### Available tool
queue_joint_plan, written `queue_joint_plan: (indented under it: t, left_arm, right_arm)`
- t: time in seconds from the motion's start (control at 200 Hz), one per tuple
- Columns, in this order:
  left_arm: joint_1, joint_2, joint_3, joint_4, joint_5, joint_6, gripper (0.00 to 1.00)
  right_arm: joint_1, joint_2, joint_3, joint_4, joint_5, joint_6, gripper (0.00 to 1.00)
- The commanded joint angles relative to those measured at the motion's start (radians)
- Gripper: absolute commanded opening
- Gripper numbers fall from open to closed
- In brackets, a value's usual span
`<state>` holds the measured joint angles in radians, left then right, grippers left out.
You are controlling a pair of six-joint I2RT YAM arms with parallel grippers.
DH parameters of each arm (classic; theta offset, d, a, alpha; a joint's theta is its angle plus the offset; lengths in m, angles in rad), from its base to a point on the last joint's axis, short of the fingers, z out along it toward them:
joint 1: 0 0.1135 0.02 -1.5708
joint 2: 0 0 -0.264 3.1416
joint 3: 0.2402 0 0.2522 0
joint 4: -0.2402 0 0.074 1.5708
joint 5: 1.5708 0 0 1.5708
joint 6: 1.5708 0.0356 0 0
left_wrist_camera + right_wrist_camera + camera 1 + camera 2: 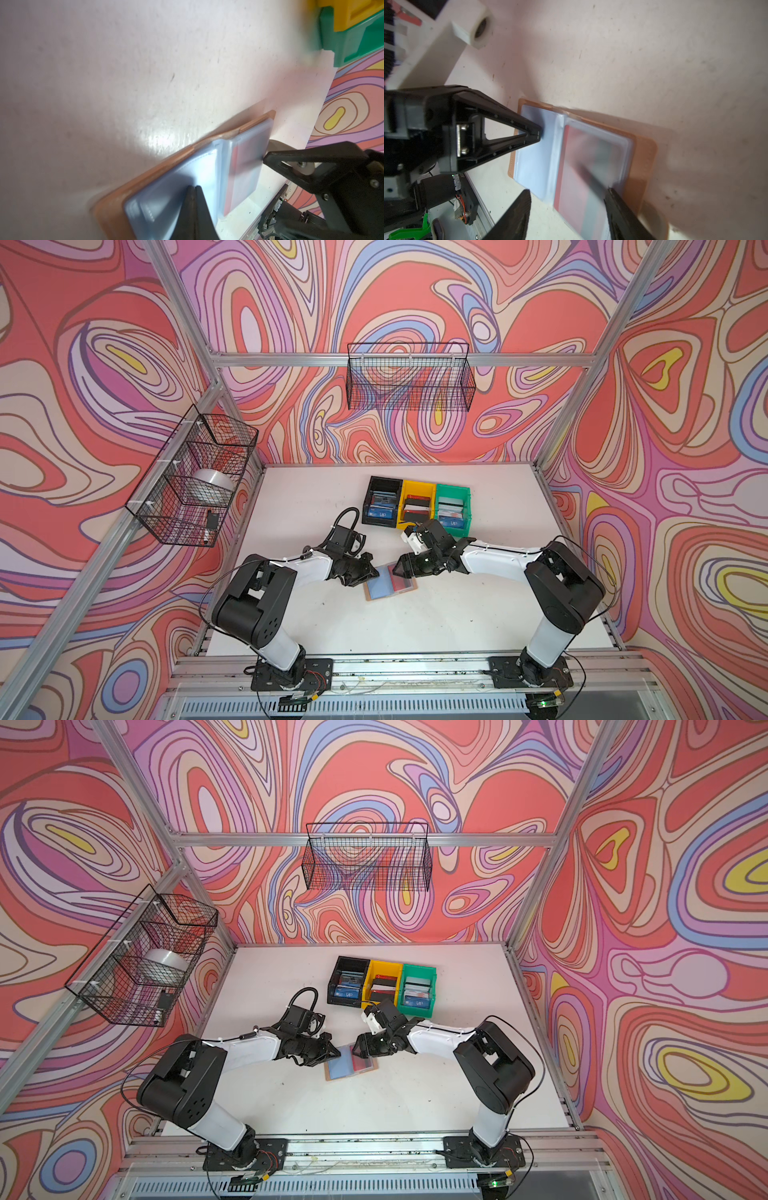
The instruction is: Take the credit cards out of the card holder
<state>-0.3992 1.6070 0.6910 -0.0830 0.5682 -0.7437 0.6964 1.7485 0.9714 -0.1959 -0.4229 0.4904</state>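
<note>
The card holder (371,596) (331,1075) lies open on the white table, tan cover down and pale blue sleeves up. One red credit card (400,581) (360,1061) (575,166) sits inside the right-hand sleeve, its dark stripe showing. My left gripper (376,572) (194,187) is shut, its tip pressed on the empty left sleeve. My right gripper (398,568) (568,190) is open over the carded sleeve: one finger at its outer edge, the other above the table beside the holder. Whether the fingers touch the card I cannot tell.
A black bin (380,502), a yellow bin (417,506) and a green bin (453,508) holding cards stand in a row just behind the right arm. Wire baskets hang on the left wall (195,477) and the back wall (409,377).
</note>
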Motion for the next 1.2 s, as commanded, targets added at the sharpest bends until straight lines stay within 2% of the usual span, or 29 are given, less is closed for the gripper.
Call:
queue_joint_plan:
  t: [0.0, 0.19, 0.581, 0.936, 1.197]
  left_arm:
    - [0.007, -0.018, 0.009, -0.101, -0.061, 0.031, 0.0]
    - [0.007, -0.03, 0.002, -0.115, -0.067, 0.039, 0.0]
    - [0.008, -0.018, -0.011, -0.088, -0.062, 0.03, 0.0]
    - [0.007, -0.023, -0.018, -0.088, -0.065, 0.031, 0.0]
    - [0.007, -0.016, -0.02, -0.081, -0.062, 0.03, 0.0]
  right_arm:
    - [0.006, -0.019, -0.013, -0.032, 0.063, -0.003, 0.61]
    - [0.006, -0.023, -0.011, -0.063, 0.086, -0.019, 0.61]
    - [0.006, 0.001, -0.017, 0.041, -0.062, -0.004, 0.6]
    - [0.006, -0.039, -0.037, 0.08, -0.075, 0.013, 0.59]
    - [0.006, -0.062, -0.05, 0.143, -0.146, 0.028, 0.59]
